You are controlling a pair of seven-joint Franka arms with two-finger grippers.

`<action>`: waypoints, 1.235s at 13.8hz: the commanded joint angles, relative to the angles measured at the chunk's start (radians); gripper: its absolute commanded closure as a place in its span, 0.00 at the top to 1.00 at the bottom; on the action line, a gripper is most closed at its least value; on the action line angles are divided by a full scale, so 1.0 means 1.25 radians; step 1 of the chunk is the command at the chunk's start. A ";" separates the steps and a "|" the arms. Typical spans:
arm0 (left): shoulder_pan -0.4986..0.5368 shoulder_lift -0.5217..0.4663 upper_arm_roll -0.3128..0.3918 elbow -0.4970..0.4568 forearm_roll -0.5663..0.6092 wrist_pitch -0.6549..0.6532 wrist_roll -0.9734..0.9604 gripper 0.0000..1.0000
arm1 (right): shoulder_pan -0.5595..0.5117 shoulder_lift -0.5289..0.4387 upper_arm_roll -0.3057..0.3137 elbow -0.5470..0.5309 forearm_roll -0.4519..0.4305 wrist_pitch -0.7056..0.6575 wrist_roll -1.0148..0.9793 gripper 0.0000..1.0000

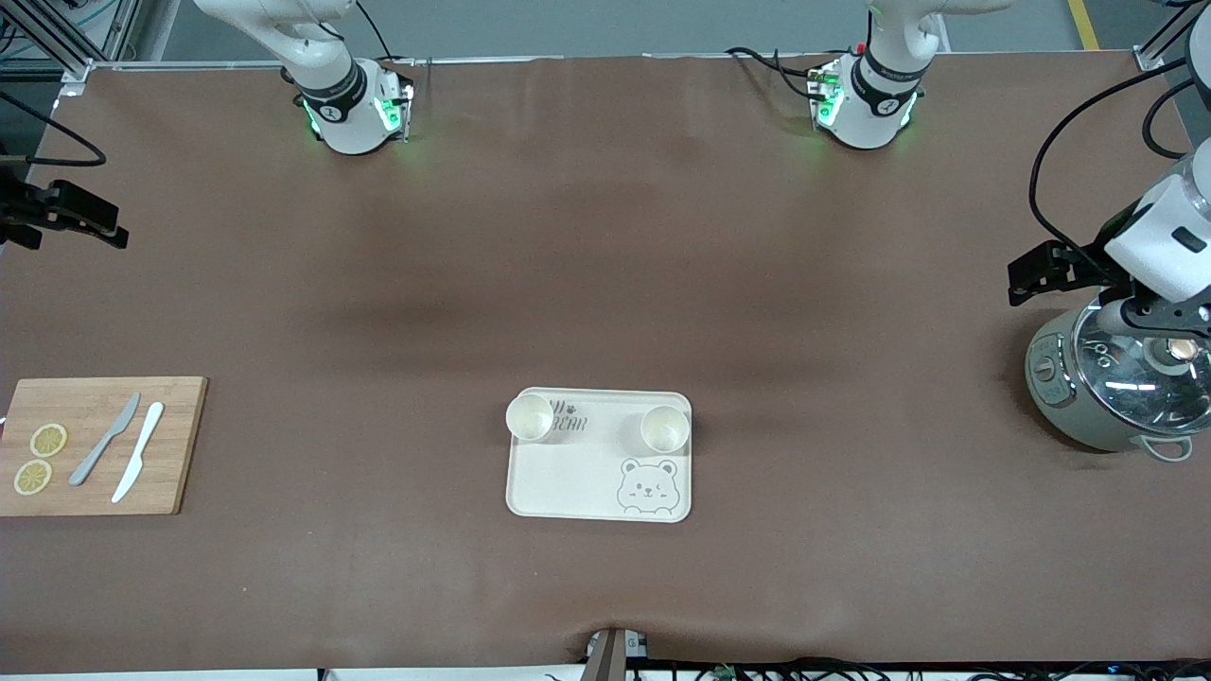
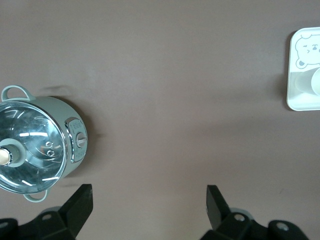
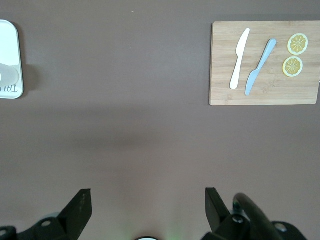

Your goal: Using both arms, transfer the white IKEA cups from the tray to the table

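Both white IKEA cups [image 1: 530,417] [image 1: 664,427] sit upright on the tray [image 1: 587,482], mid-table; left gripper [image 2: 147,205] and right gripper [image 3: 147,205] hang wide open well apart from them, so off-centre approaches could tip these light tumblers or shove the tray.

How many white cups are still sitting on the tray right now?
2. Both stand upright on the tray, along its edge farther from the front camera: one cup at the corner toward the right arm's end, the other cup toward the left arm's end. None looks hidden.
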 commanded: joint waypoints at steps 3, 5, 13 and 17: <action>0.023 0.051 0.004 0.011 0.006 0.005 0.015 1.00 | -0.018 0.012 0.014 0.007 0.001 0.002 -0.004 1.00; 0.029 0.051 0.003 0.011 0.007 0.005 0.013 1.00 | -0.017 0.030 0.012 0.007 -0.007 0.003 -0.003 1.00; -0.011 0.123 -0.005 0.001 -0.005 0.053 -0.035 1.00 | -0.026 0.083 0.011 0.021 -0.017 0.049 -0.010 1.00; -0.072 0.197 -0.006 0.012 -0.020 0.176 -0.181 1.00 | -0.033 0.162 0.011 0.021 -0.016 0.079 -0.012 1.00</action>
